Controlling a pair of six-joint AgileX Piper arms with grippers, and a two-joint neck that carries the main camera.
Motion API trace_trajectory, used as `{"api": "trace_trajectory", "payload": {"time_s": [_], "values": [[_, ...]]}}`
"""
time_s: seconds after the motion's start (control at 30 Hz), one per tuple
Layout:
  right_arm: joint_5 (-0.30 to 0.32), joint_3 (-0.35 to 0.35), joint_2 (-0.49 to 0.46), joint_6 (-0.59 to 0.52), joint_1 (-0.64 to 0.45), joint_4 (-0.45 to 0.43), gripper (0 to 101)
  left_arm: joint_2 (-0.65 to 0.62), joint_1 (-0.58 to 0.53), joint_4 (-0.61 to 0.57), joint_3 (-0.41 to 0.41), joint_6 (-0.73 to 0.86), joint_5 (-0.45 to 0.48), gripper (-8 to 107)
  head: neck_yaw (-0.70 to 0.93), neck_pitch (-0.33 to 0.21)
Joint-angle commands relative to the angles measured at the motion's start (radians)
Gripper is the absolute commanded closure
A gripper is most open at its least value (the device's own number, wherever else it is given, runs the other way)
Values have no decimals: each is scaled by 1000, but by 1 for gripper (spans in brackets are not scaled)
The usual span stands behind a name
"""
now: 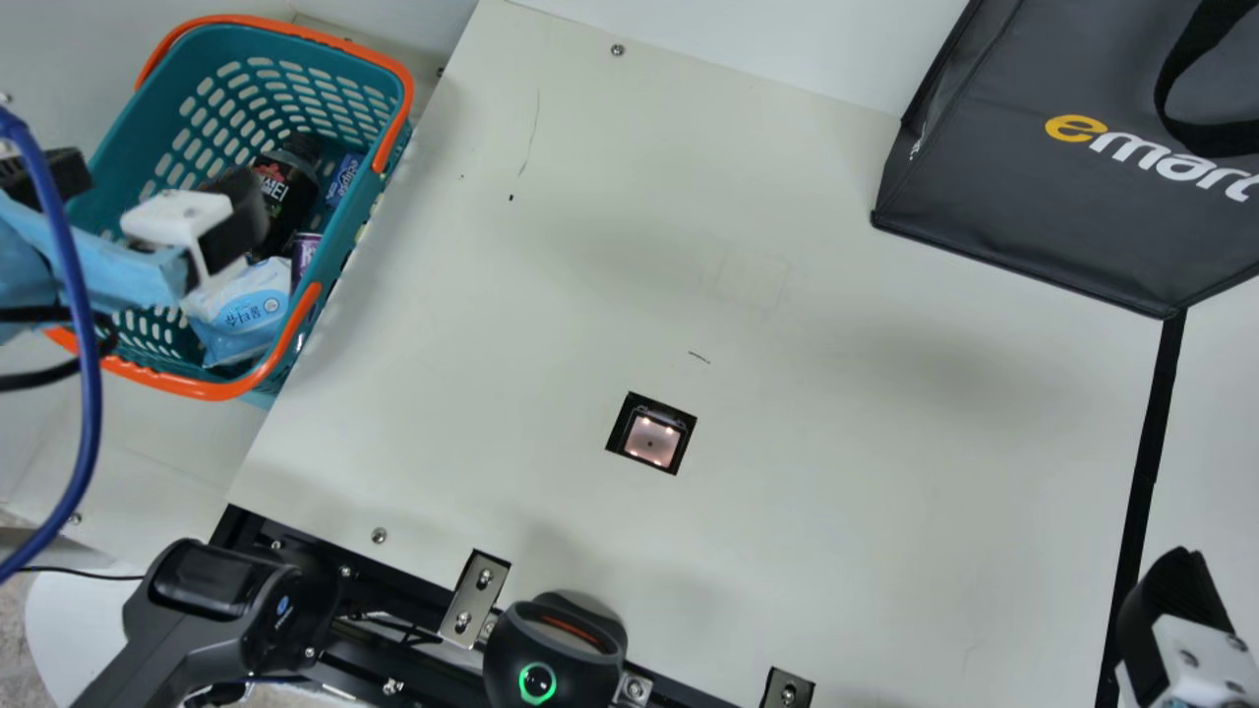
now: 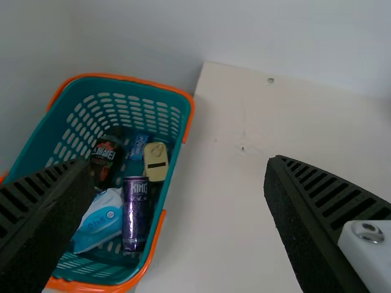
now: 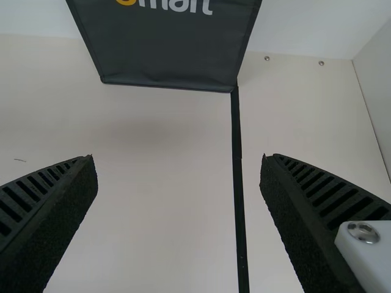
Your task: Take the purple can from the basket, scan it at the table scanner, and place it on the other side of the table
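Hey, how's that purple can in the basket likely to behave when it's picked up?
The purple can looks smooth and shiny, so it may slip a little. Its straight sides suggest it will feel stiff. Being round, it would probably roll if laid on its side.

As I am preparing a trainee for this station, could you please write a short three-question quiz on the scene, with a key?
1. True or false: the purple can is in the basket.
2. Multiple choice: the left tool is
a) shut on the can
b) open
c) shut on the bottle
3. Fill in the blank: the lit scanner window is set into the ____.

Key: 1. true; 2. b; 3. table
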Motion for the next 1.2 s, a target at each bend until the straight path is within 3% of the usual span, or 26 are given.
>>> {"api": "trace_trajectory", "payload": {"time_s": [0.0, 0.33, 0.83, 1.17], "values": [[0, 0, 0, 0, 0, 0, 6, 8, 50, 7, 3, -22, -8, 9, 4, -29], [0, 0, 0, 0, 0, 0, 6, 89, 233, -50, 19, 70, -64, 9, 4, -29], [-1, 0, 0, 0, 0, 0, 6, 352, 554, -276, -27, 620, -90, 9, 4, -29], [-1, 0, 0, 0, 0, 0, 6, 529, 641, -320, -85, 877, -73, 9, 4, -29]]}}
